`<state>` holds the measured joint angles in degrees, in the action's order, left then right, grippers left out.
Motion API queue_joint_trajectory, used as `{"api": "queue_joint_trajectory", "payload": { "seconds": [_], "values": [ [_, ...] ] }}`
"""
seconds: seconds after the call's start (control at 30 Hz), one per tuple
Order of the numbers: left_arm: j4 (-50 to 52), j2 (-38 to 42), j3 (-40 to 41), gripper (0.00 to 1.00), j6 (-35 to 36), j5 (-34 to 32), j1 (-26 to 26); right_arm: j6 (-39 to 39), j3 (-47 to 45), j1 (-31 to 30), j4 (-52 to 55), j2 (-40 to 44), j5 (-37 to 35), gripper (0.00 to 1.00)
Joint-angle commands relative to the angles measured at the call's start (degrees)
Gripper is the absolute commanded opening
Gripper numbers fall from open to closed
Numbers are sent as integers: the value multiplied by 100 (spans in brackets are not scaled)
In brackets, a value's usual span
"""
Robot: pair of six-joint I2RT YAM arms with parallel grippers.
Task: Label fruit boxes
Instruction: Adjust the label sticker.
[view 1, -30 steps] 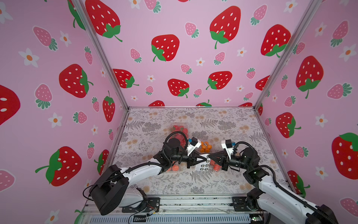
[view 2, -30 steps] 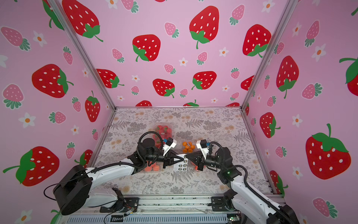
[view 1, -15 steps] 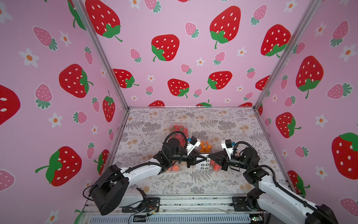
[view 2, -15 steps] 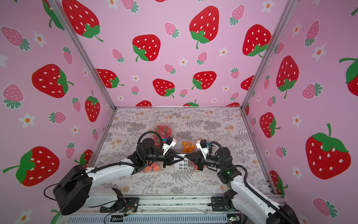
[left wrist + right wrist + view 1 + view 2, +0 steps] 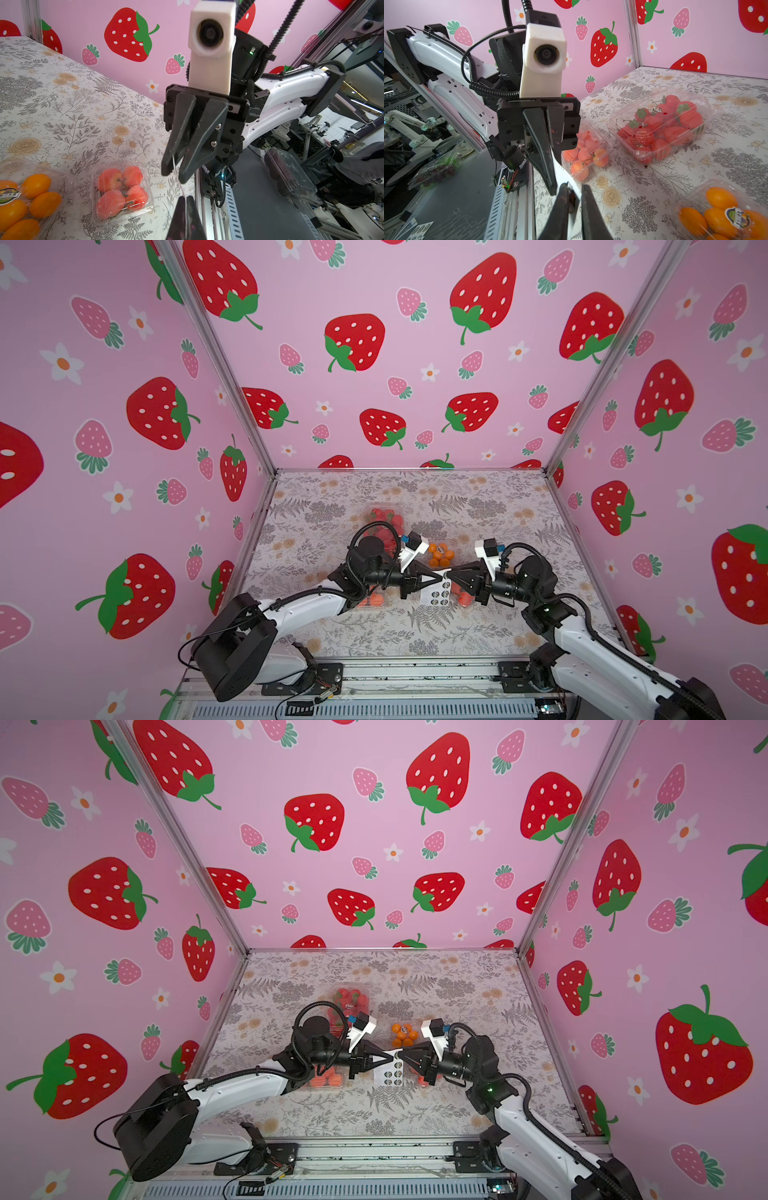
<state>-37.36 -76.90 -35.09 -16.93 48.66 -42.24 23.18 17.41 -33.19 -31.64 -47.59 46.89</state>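
Over the middle of the table (image 5: 457,635): the left gripper (image 5: 439,573) and the right gripper (image 5: 452,572) meet tip to tip, both lying nearly level.
Left gripper: jaws closed on the white sticker sheet (image 5: 435,595); the right wrist view shows the sheet pinched between its black fingers (image 5: 542,158).
Right gripper: jaws a little apart in the left wrist view (image 5: 174,176), with the sheet's thin edge running through the gap. A dark round sticker shows by one finger in its own wrist view; whether it clings to the finger or to the sheet cannot be told.
Sticker sheet: hangs below the two tips, with rows of round dark stickers on its lower part in both top views (whether its lower edge touches the table cannot be told).
Strawberry box (image 5: 384,518): farthest back, beyond the left arm's wrist, lid shut, with a small round label (image 5: 657,109) on top.
Orange box (image 5: 441,556): just beyond the meeting tips, beside the strawberry box on the right arm's side, with a label on its lid.
Large peach box (image 5: 370,601): on the near side, partly hidden under the left arm.
Small peach box (image 5: 122,191): beneath the right gripper in both top views, near the orange box, lid shut.
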Motion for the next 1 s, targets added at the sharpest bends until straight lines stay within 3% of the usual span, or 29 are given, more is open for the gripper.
{"api": "queue_joint_trajectory", "payload": {
  "seconds": [0.0, 0.23, 0.57, 0.97],
  "values": [
    [-315, 167, 38, 0, -11, 174, 23, -15, -70, 38, -79, 102, 35, 17],
    [-298, 89, -5, 0, -13, 248, 19, 2, -57, 32, -130, 121, 66, 0],
    [-444, -37, -101, 0, -96, 315, -6, 105, -42, 32, -572, -398, 299, 0],
    [-439, -223, -131, 0, -147, 209, 53, 196, -140, 6, -876, -426, 684, 0]
  ]
}}
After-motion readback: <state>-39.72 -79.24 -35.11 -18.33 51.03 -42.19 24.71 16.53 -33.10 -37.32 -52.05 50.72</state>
